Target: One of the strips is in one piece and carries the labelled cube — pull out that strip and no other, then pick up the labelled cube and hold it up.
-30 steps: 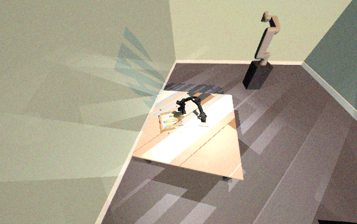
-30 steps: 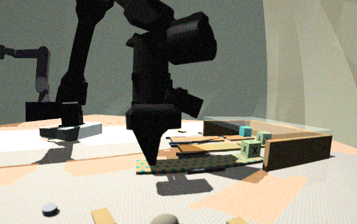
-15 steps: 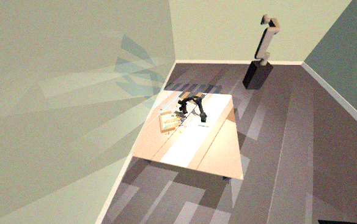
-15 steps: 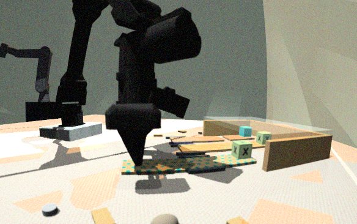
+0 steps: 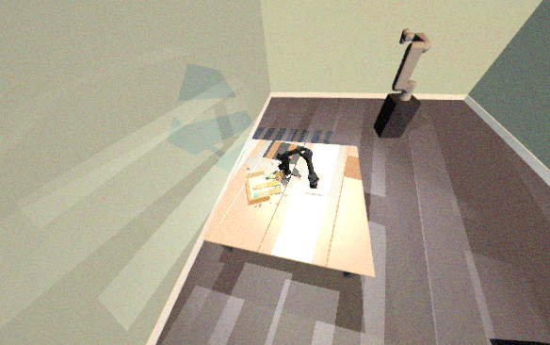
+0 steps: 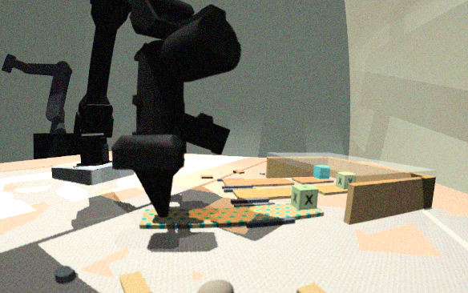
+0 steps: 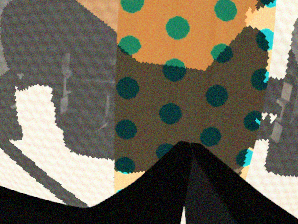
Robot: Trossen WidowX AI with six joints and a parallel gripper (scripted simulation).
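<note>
The dotted orange strip (image 6: pixel 192 217) (image 7: pixel 150 25) lies in one piece, mostly outside the low wooden frame. A pale green cube marked X (image 6: pixel 304 197) stands upright on its frame-side end, in front of the frame's opening. My gripper (image 6: pixel 162 215) (image 7: pixel 186 153) is shut and empty, pointing down over the strip's outer end, far from the cube. Whether the tips touch the strip is unclear. Another pale green X cube (image 6: pixel 345 180) and a cyan cube (image 6: pixel 321 171) (image 5: pixel 255 195) stand further back beneath the clear cover. The wrist view shows no cube.
The wooden frame (image 6: pixel 385 200) carries a clear cover. Behind the dotted strip lie a yellow strip (image 6: pixel 260 194) and an orange strip (image 6: pixel 256 182), each with a separate piece further in. Dark rails (image 6: pixel 270 222) lie beside the strips. Small loose pieces and a dark disc (image 6: pixel 65 274) lie in front.
</note>
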